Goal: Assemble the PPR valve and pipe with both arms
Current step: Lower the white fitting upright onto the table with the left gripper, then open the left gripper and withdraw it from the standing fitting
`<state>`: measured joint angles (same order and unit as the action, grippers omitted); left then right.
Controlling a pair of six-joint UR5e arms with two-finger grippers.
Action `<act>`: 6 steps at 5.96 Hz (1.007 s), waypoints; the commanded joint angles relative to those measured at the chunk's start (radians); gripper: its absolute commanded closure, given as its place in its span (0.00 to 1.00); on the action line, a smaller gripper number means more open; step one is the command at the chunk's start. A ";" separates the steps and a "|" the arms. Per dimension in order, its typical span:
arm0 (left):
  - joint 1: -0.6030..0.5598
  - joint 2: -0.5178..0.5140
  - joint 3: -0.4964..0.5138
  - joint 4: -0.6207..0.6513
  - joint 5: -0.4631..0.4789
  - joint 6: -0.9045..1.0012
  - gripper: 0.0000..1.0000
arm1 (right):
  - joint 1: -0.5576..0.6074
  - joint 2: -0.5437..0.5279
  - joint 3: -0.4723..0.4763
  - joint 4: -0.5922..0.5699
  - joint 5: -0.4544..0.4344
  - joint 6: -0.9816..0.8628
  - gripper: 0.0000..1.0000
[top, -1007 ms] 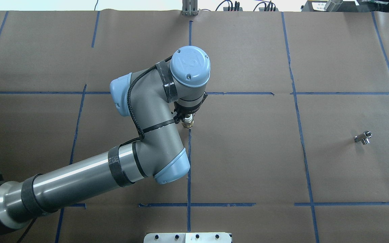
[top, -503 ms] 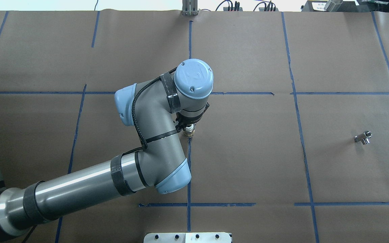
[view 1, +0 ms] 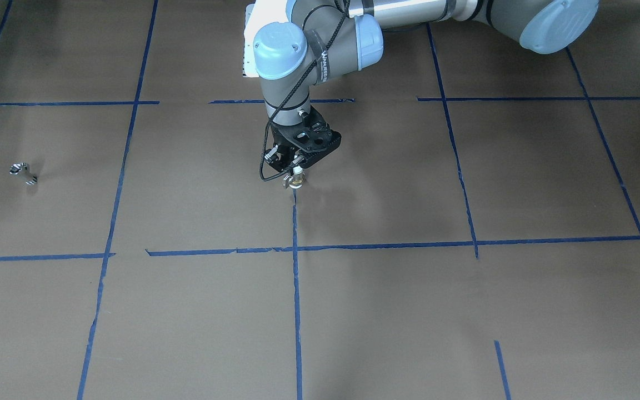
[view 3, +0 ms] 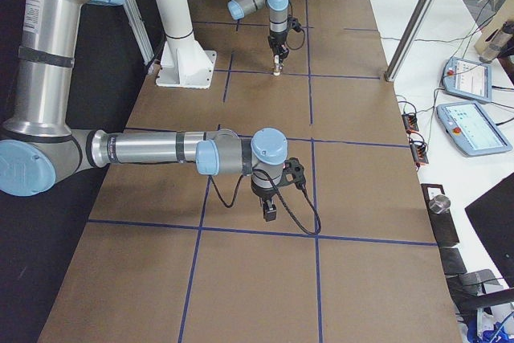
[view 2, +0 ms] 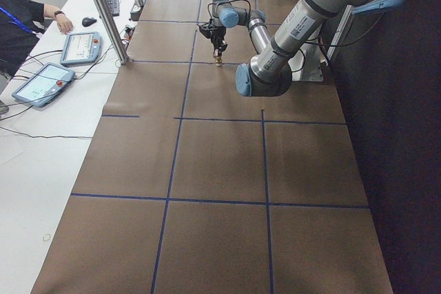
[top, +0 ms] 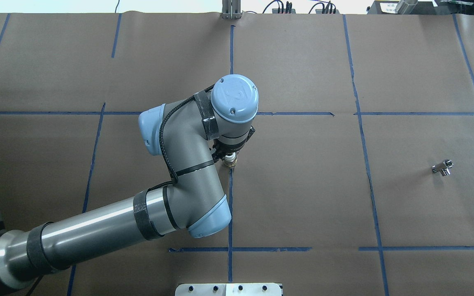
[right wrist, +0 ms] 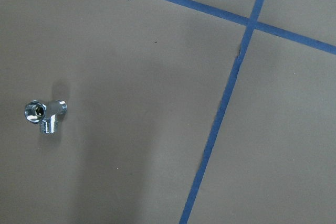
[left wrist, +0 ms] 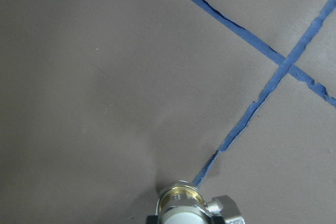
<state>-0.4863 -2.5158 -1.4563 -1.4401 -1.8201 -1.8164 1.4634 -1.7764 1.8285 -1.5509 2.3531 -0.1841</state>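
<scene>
My left gripper (view 1: 296,166) is shut on the PPR valve (view 1: 296,180), white top, brass lower end pointing down, held upright on the brown paper beside a blue tape line. The valve also shows in the overhead view (top: 230,161) and at the bottom edge of the left wrist view (left wrist: 184,205). The pipe (top: 442,167), a small chrome bent piece, lies alone on the paper far to the right, and shows in the right wrist view (right wrist: 44,115) and front view (view 1: 24,172). My right gripper (view 3: 269,213) shows only in the exterior right view; I cannot tell its state.
The table is covered in brown paper with a blue tape grid (top: 231,205). A white pedestal (view 3: 181,54) stands at the robot side. Metal posts (view 2: 103,12) and operators' tablets (view 2: 41,84) sit along the far edge. A metal plate (top: 228,290) is at the near edge.
My left wrist has shifted toward the robot side with the valve still in its grip; the valve sits slightly nearer the tape line's end. The pipe has not moved.
</scene>
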 commanded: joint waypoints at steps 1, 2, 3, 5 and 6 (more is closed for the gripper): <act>-0.001 0.009 -0.021 0.003 -0.004 0.069 0.00 | 0.000 0.000 0.000 0.000 0.000 0.000 0.00; -0.003 0.050 -0.107 0.013 -0.010 0.130 0.00 | 0.000 0.000 0.000 0.000 0.000 0.000 0.00; -0.003 0.119 -0.224 0.058 -0.010 0.175 0.00 | 0.000 0.000 0.000 0.000 0.000 0.000 0.00; -0.020 0.162 -0.342 0.163 -0.013 0.321 0.00 | 0.000 0.000 0.000 0.002 0.000 -0.006 0.00; -0.061 0.254 -0.437 0.182 -0.046 0.491 0.00 | 0.000 0.000 0.005 0.002 -0.002 -0.005 0.00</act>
<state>-0.5167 -2.3314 -1.8095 -1.2891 -1.8441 -1.4671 1.4634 -1.7764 1.8299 -1.5494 2.3526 -0.1881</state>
